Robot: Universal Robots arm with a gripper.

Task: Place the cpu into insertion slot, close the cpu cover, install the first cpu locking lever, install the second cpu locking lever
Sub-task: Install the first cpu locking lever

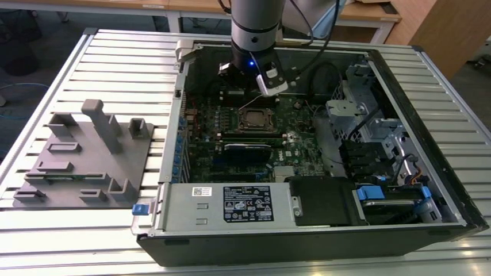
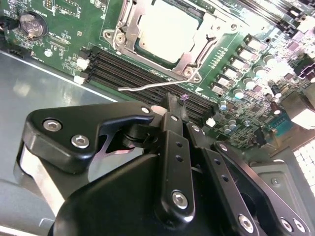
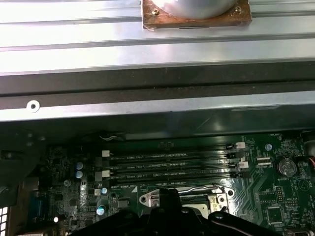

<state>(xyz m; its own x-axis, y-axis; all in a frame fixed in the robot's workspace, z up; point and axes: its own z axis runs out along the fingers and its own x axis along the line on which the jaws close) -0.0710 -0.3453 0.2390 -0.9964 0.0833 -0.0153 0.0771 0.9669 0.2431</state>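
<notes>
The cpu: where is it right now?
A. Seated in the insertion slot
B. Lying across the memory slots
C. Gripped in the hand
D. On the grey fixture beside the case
A: in the second wrist view the cpu lies flat in the insertion slot, with the cpu cover framing its silver top.

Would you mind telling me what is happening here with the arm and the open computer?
The robot arm is working inside the open computer case, with its gripper poised just above the insertion slot on the green motherboard. In the second wrist view the cpu lies in the slot and the cpu cover looks folded down around it. One thin wire locking lever sticks out free near the gripper's tip, not yet latched.
</notes>
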